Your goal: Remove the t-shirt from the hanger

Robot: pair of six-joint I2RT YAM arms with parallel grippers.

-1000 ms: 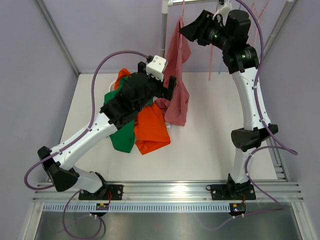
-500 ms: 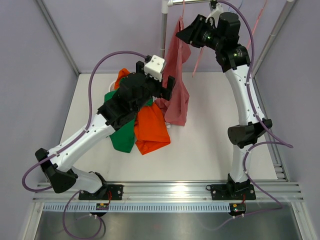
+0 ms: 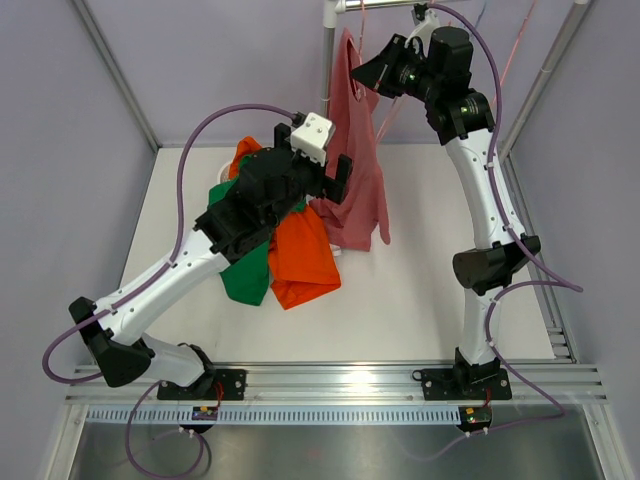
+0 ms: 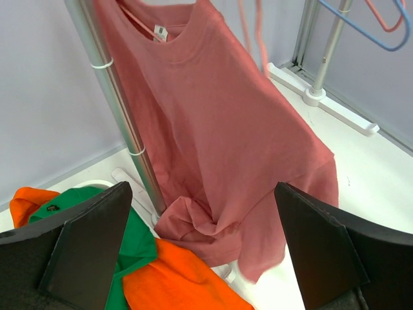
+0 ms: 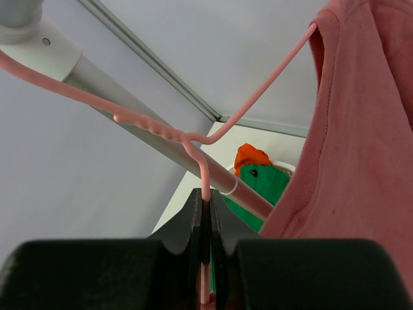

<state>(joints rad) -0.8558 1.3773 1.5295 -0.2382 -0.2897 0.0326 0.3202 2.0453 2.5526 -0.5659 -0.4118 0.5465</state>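
Observation:
A rose-pink t-shirt [image 3: 357, 150] hangs from a pink wire hanger on the rack's top rail, and its lower hem bunches on the table. In the right wrist view my right gripper [image 5: 205, 197] is shut on the hanger's stem [image 5: 204, 181] just below the twisted neck, with the t-shirt's collar [image 5: 361, 148] at the right. In the top view that gripper [image 3: 372, 68] sits high beside the shirt's shoulder. My left gripper [image 3: 322, 160] stands wide open in front of the shirt's lower half. Its fingers [image 4: 200, 194] frame the t-shirt [image 4: 232, 129] without touching it.
An orange garment [image 3: 300, 255] and a green one [image 3: 245, 265] lie heaped on the table under my left arm. The rack's upright metal pole [image 4: 116, 97] stands just left of the shirt. A blue hanger [image 4: 361, 32] hangs on the rail to the right.
My right gripper has closed on the hanger's stem and shifted slightly left. The t-shirt has swung and now spreads wider to the right. My left gripper stayed open, hardly moving.

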